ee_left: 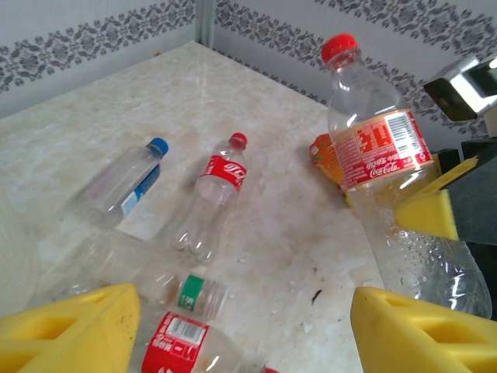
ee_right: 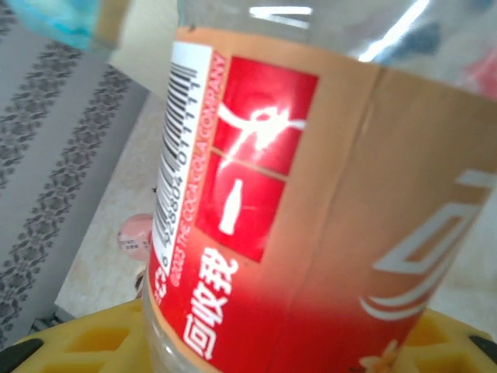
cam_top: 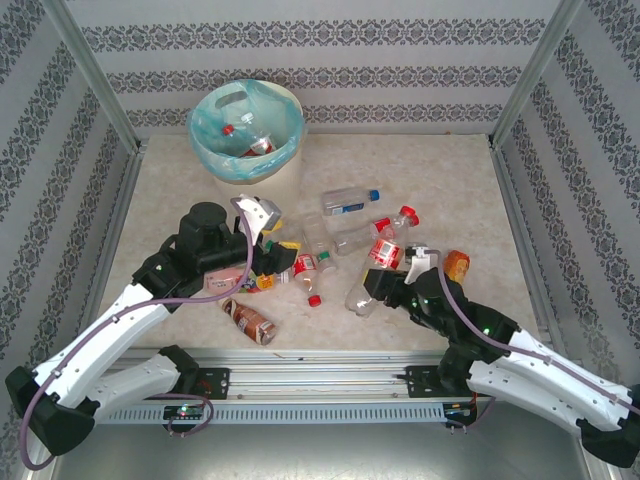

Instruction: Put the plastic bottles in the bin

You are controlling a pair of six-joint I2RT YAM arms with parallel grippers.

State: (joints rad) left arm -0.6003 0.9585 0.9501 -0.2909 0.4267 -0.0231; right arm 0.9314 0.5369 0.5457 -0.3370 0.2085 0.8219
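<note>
Where the marbled beige table (cam_top: pixel 450 180) meets the arms, the right gripper (cam_top: pixel 385 270) clamps a red-labelled bottle (cam_top: pixel 385 250). The left gripper (cam_top: pixel 278 264) gapes empty over scattered plastic bottles (cam_top: pixel 345 203). Beyond, the bin (cam_top: pixel 272 185) holds others, backed by pattern-striped walls (cam_top: pixel 330 70).

top view looks down from above and behind the arm bases (cam_top: pixel 195 378) over the whole counter (cam_top: pixel 450 170). left wrist view skims low across it, sharing the scattered bottles (ee_left: pixel 213 183). right wrist view sits pressed against a red-labelled bottle (ee_right: pixel 311 233).
</note>
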